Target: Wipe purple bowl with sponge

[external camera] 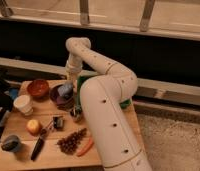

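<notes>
A white arm's claw (69,84) hangs above the purple bowl (61,96), beside a reddish-brown bowl (38,88).

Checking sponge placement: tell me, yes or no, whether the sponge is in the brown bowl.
No, the sponge is held by the gripper above the purple bowl.
</notes>
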`<action>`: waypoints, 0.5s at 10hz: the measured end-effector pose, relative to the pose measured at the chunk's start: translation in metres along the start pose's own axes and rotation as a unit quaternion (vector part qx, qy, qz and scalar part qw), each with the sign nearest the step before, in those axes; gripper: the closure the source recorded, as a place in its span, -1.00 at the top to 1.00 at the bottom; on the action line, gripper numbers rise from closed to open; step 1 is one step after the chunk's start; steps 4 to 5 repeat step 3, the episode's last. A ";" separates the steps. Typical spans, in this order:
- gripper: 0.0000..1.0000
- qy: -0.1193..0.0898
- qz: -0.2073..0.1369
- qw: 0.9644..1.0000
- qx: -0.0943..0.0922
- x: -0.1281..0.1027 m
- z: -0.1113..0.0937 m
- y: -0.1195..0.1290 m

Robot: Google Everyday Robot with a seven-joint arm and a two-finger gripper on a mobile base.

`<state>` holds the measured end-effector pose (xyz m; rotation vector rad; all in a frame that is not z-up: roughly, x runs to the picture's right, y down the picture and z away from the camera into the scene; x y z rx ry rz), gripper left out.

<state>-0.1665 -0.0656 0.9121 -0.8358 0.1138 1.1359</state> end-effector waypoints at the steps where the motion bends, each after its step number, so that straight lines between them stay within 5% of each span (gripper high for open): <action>1: -1.00 0.000 -0.006 1.000 -0.005 -0.003 0.002 0.005; 5: -1.00 0.001 -0.012 1.000 -0.014 0.000 0.004 0.011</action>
